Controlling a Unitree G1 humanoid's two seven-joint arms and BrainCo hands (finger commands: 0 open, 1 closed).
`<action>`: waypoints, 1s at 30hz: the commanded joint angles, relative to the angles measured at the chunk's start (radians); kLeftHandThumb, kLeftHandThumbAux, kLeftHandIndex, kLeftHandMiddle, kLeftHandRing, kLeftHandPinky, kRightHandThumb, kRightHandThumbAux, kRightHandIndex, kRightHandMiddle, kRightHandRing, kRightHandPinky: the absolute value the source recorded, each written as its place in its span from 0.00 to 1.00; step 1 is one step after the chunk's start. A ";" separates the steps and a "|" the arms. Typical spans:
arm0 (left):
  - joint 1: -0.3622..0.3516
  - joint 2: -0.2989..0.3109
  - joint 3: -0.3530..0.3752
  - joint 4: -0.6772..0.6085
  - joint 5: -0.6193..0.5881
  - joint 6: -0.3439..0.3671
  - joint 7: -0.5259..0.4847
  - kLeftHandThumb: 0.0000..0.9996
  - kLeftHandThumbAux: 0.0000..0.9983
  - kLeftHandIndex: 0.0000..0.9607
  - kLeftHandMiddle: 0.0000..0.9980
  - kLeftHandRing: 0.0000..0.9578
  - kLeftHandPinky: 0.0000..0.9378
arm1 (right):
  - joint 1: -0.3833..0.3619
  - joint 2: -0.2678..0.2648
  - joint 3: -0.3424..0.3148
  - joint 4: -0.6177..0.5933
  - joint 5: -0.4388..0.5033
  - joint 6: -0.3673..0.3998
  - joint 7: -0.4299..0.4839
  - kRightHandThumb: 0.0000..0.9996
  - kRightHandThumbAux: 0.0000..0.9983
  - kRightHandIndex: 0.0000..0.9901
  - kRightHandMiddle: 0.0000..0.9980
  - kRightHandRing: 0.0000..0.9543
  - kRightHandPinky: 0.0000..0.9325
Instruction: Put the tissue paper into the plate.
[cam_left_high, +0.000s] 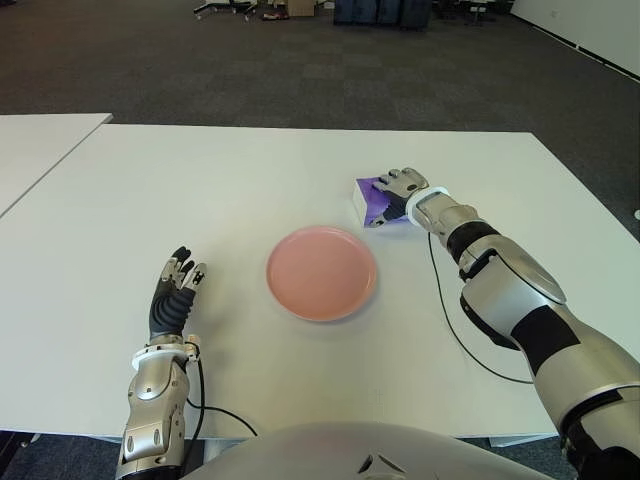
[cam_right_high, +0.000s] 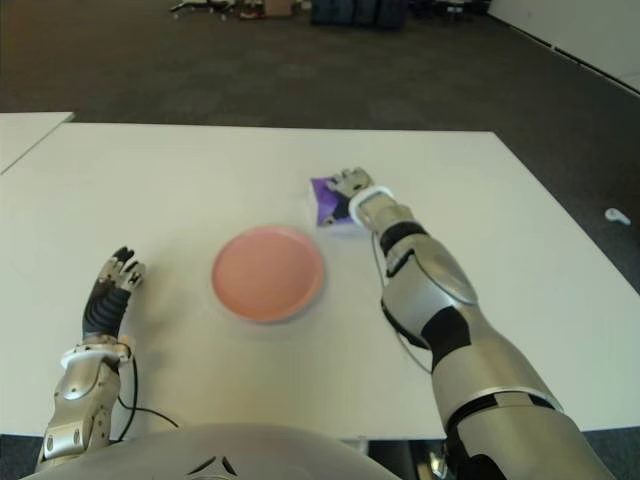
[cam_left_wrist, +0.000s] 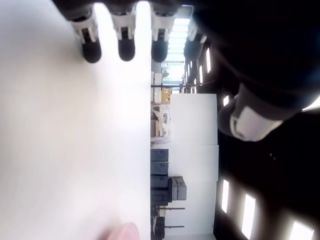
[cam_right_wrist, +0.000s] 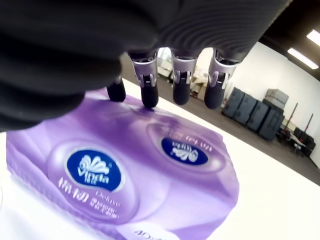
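The tissue paper is a flat purple pack (cam_left_high: 371, 201) lying on the white table (cam_left_high: 200, 180), behind and to the right of the round pink plate (cam_left_high: 321, 272). My right hand (cam_left_high: 401, 185) is stretched over the pack's right side. In the right wrist view its fingers (cam_right_wrist: 149, 97) are extended above the pack (cam_right_wrist: 125, 175), tips at or just over the wrapper, not curled around it. The plate holds nothing. My left hand (cam_left_high: 178, 285) shows left of the plate near the front edge, fingers straight and holding nothing.
A black cable (cam_left_high: 450, 320) trails from my right forearm across the table to the right of the plate. Another white table (cam_left_high: 40, 140) stands at the far left. Dark carpet and stacked cases (cam_left_high: 385, 10) lie beyond the far edge.
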 joint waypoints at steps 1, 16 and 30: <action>0.010 -0.001 0.009 -0.009 -0.004 0.020 0.003 0.02 0.54 0.00 0.00 0.00 0.03 | 0.064 0.017 0.020 0.013 -0.023 0.007 0.022 0.46 0.27 0.00 0.00 0.00 0.00; 0.040 0.005 0.016 -0.044 0.014 0.034 0.000 0.01 0.52 0.00 0.00 0.00 0.01 | 0.138 0.049 0.065 0.014 -0.034 0.011 0.030 0.53 0.33 0.00 0.00 0.00 0.00; 0.055 0.001 0.027 -0.050 -0.010 0.032 -0.006 0.02 0.53 0.00 0.00 0.00 0.03 | 0.175 0.063 0.047 0.015 -0.013 0.015 0.042 0.55 0.39 0.00 0.00 0.00 0.00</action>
